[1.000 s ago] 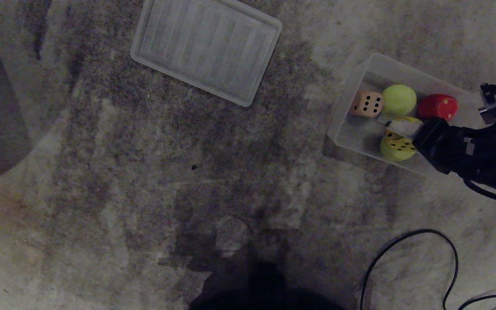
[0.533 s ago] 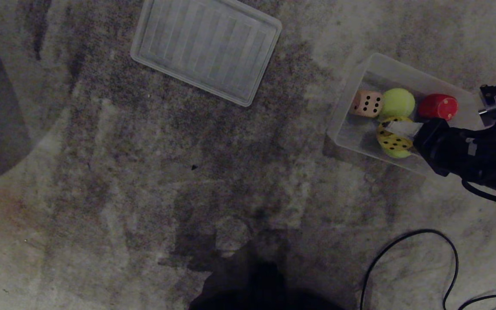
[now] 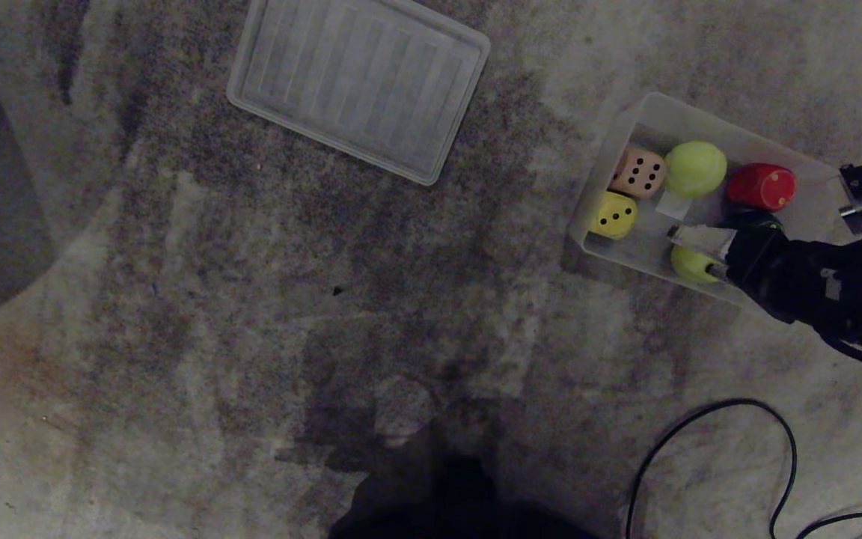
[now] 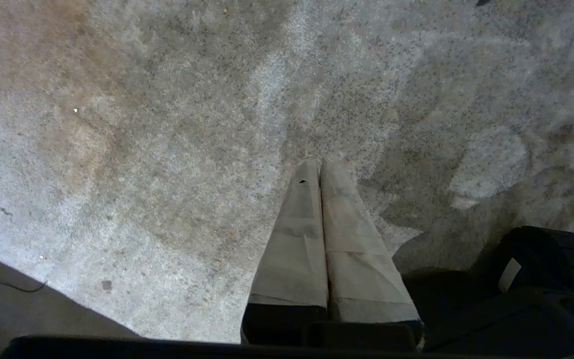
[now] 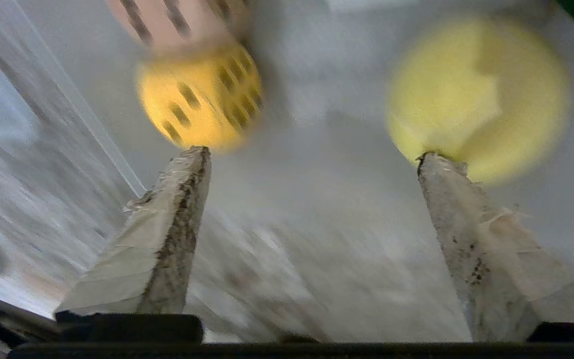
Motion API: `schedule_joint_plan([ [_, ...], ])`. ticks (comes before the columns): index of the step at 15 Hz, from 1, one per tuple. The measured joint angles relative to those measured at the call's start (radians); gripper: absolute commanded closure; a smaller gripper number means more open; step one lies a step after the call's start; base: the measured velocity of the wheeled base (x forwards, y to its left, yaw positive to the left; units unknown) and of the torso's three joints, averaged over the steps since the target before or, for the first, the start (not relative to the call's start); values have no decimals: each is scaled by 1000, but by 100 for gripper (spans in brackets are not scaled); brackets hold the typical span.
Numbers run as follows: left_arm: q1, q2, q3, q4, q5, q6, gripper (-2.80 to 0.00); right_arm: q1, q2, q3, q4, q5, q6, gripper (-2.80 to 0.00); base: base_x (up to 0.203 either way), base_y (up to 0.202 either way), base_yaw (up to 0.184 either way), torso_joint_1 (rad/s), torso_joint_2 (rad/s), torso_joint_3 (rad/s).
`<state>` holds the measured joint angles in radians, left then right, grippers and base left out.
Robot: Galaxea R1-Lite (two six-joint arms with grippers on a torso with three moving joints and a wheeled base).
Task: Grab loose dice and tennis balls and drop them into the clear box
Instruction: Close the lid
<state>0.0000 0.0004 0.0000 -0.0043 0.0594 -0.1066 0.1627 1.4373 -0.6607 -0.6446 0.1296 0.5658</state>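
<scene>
A: Where do we stand with the right gripper [image 3: 689, 222]?

B: Our jaws are spread wide with nothing between them, hanging over the near right part of the box [image 3: 597, 196]; the yellow die [image 3: 613, 214] lies free on the box floor toward its left end, beyond one fingertip, touching or just beside the beige die [image 3: 639, 172].

A: And the balls?

B: One ball [image 3: 695, 169] sits by the far wall between the beige die and the red die [image 3: 761, 186]; a second ball [image 3: 688, 263] lies under our wrist by the near wall; a dark green thing [image 3: 756, 220] shows beside it.

A: So which way out?

B: Up, we judge; walls hem us in sideways; the floor [image 3: 326, 314] shows nothing loose; the lid [image 3: 360, 84] lies well apart; the left gripper [image 4: 321, 172] hangs pressed together over bare floor.
</scene>
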Motion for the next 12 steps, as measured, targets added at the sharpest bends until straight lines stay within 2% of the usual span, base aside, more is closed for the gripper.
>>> schedule_joint_plan([
  [1, 0, 0, 0, 0, 0, 0, 0, -8, -24, 44, -1, -1, -14, -280, 0, 0, 0, 0, 0, 0],
  [2, 0, 0, 0, 0, 0, 0, 0, -14, -55, 90, -2, -2, -22, 0, 0, 0, 0, 0, 0, 0],
  [4, 0, 0, 0, 0, 0, 0, 0, -24, -120, 179, 1, -2, -43, 0, 0, 0, 0, 0, 0, 0],
  [8, 0, 0, 0, 0, 0, 0, 0, -31, -267, 355, 98, -24, -209, 0, 0, 0, 0, 0, 0, 0],
  [12, 0, 0, 0, 0, 0, 0, 0, -38, -498, 438, 325, -51, -336, 0, 0, 0, 0, 0, 0, 0],
])
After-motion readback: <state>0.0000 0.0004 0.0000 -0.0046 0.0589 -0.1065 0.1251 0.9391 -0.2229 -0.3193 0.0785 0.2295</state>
